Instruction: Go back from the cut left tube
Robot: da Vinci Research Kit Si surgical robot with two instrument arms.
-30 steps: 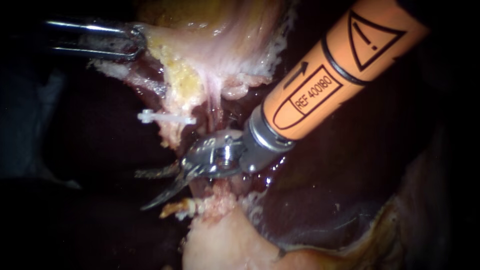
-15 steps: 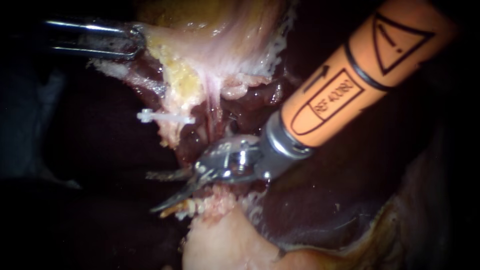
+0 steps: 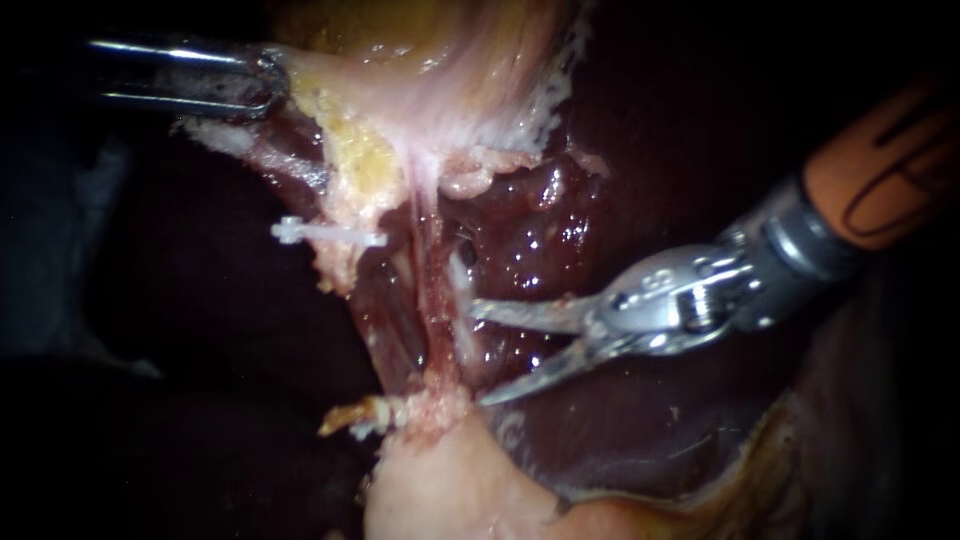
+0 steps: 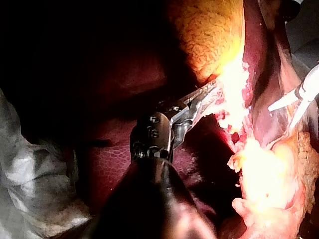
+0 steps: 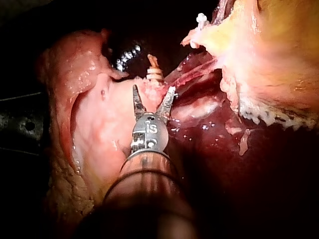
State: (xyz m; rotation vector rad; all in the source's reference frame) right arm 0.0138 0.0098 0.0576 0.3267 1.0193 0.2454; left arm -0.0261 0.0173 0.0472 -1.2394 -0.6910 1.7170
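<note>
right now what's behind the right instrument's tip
Dark, wet liver shows behind the right instrument and through the gap at its tip. Whatever lies beneath its metal wrist and orange shaft is covered and cannot be seen.

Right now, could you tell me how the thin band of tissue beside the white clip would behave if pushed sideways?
The band looks thin and strung taut, so it would likely bow and spring back. Its wet sheen suggests it is slippery. Being so slender, it could tear under a hard push.
</note>
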